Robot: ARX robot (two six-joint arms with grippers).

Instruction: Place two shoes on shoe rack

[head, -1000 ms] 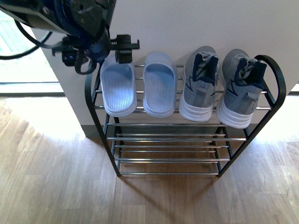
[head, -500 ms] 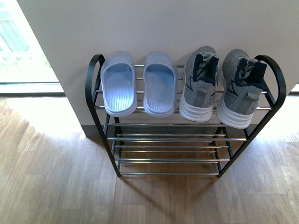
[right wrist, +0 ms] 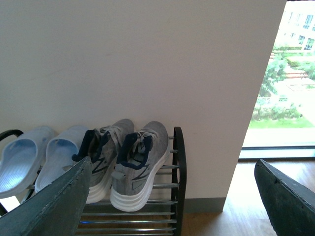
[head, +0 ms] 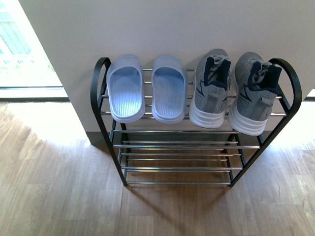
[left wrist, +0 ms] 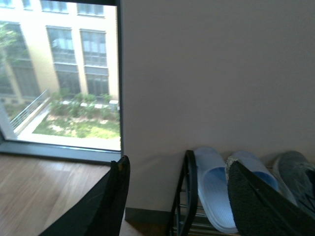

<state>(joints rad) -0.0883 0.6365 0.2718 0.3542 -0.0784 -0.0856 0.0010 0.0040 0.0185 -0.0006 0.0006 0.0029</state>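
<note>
The shoe rack (head: 98,103) stands against the white wall, with black arched sides and silver rods. On its top tier lie two pale blue slide sandals (head: 125,91) (head: 169,88) on the left and two grey knit sneakers (head: 210,88) (head: 253,93) on the right, heels toward me. Neither arm shows in the front view. My left gripper (left wrist: 179,196) is open and empty, held back from the rack's left end, with the sandals (left wrist: 211,189) behind it. My right gripper (right wrist: 172,199) is open and empty too, facing the sneakers (right wrist: 138,164) and the rack's right side frame (right wrist: 178,172).
The rack's three lower tiers (head: 179,157) hold nothing. Wooden floor (head: 59,191) spreads in front of the rack. A floor-level window (left wrist: 59,78) lies left of the wall and another window (right wrist: 290,78) lies to its right.
A second ago my left arm hung over the left sandal at the rack's top left. It has pulled out of the front view. The shoes have not moved.
</note>
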